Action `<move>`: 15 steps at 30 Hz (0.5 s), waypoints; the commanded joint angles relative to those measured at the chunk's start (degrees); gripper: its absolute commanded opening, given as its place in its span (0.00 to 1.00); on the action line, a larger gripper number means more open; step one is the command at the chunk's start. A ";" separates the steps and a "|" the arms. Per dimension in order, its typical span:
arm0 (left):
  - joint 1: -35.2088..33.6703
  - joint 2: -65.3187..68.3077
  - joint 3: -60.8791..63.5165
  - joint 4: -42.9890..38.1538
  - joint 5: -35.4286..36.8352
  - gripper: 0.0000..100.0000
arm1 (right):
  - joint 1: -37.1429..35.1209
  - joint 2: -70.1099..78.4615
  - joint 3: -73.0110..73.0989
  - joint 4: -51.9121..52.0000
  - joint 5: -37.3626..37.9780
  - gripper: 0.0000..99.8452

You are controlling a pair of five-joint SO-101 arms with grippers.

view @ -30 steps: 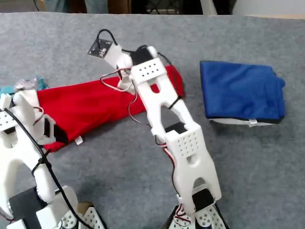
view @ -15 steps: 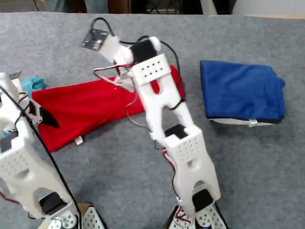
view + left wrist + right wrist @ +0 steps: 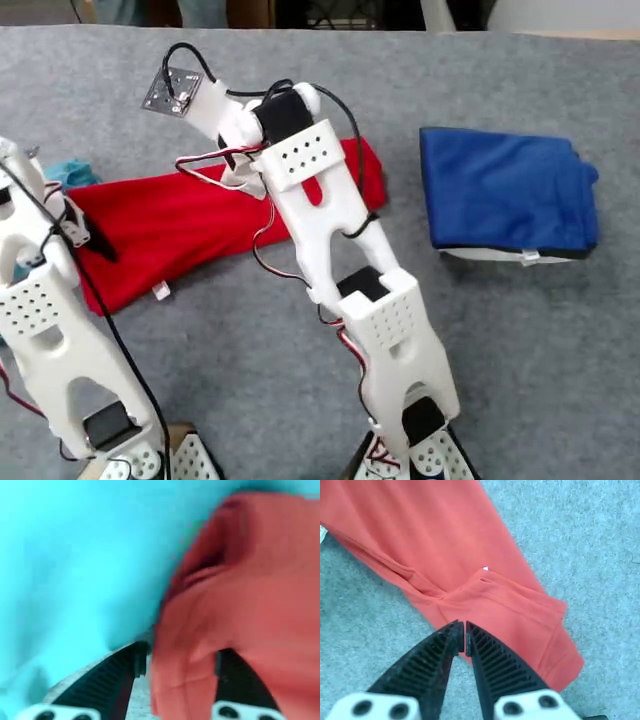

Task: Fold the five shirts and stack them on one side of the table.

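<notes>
A red shirt [image 3: 180, 225], folded into a long strip, lies across the left half of the grey table [image 3: 250, 370]. My left gripper [image 3: 90, 238] sits at its left end. In the left wrist view red cloth [image 3: 240, 580] bunches between the fingers of that gripper [image 3: 177, 665], next to a teal shirt [image 3: 75, 555]. My right arm stretches over the strip's right part. Its gripper [image 3: 461, 626] is shut, tips just over the edge of the red shirt [image 3: 445, 545], which lies flat. A folded blue shirt [image 3: 505, 190] rests at the right on a white one [image 3: 500, 256].
The teal shirt [image 3: 68, 172] lies crumpled at the table's left edge, behind my left arm. Bare grey cloth lies between the red strip and the blue stack, and along the front between the two arm bases.
My left arm has come down and stretched toward the far side, its gripper staying at the red shirt's left end. My right arm's wrist has swung left over the shirt. The shirt has barely shifted.
</notes>
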 commanded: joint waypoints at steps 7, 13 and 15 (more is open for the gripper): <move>3.56 2.99 -7.60 3.52 0.35 0.07 | -0.62 -4.18 -2.86 0.53 -0.62 0.01; 6.55 2.02 -7.34 3.60 -3.16 0.03 | -0.53 -10.95 -2.77 0.53 -0.62 0.01; 7.60 -0.35 -7.25 3.60 -3.16 0.03 | -0.44 -14.64 -2.42 0.53 -0.62 0.01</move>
